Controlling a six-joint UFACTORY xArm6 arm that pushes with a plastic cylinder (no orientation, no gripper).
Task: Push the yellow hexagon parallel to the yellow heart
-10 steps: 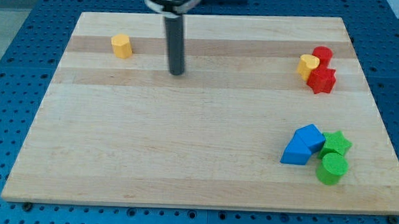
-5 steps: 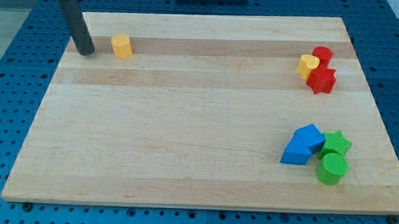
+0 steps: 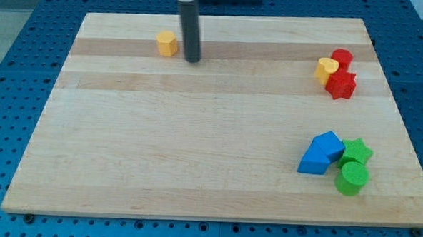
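**Yellow hexagon short of the heart's line**

Sitting near the board's top edge, left of centre: yellow hexagon (image 3: pixel 167 43). Just beside it on the right, apart by a narrow gap: my tip (image 3: pixel 192 60), a bare rod with nothing to open or close. Far off near the top-right corner: yellow heart (image 3: pixel 326 69), touching a red cylinder (image 3: pixel 341 59) and a red star (image 3: pixel 341 85).

Probably light, rigid and quick to slide or spin on smooth wood; best pushed square on a flat side, through its middle.

Pale wooden board (image 3: pixel 196 153), level, resting on a blue perforated bench (image 3: pixel 6 74). Clustered near the bottom-right corner: blue block (image 3: pixel 321 152), green star (image 3: pixel 357 149), green cylinder (image 3: pixel 352 177).
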